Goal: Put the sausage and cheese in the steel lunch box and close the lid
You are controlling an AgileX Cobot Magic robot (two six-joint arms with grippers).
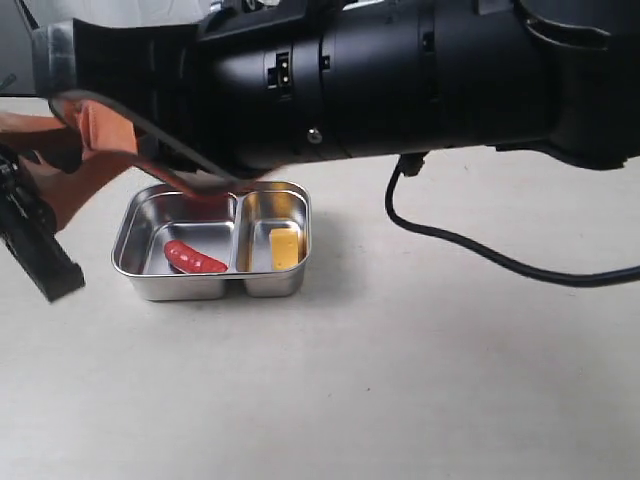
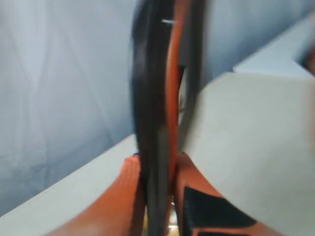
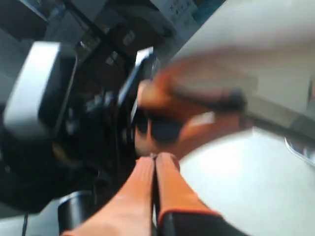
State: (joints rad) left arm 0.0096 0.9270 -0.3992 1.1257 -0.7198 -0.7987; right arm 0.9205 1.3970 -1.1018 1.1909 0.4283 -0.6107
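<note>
Tilted lid [image 2: 155, 98] clamped in left tool [image 2: 157, 196] over steel lunch box [image 1: 215, 287], sausage [image 1: 195, 258] and cheese [image 1: 284, 248] in its 2 compartments, right tool [image 3: 155, 172] closed, empty.

The table [image 1: 400, 380] is viewed obliquely from above by the exterior camera, and the upper half of that view is blocked by a black arm [image 1: 400, 80] very near the lens. The lid [image 1: 185, 165] is caught there and, edge-on at close range, from the left wrist [image 2: 152, 98]. The blurred right wrist view is aimed along the right gripper [image 3: 155, 160] across the table.

Sausage [image 1: 195, 258] in left compartment of lunch box [image 1: 215, 292], cheese [image 1: 285, 248] right, lid [image 1: 190, 178] above.
</note>
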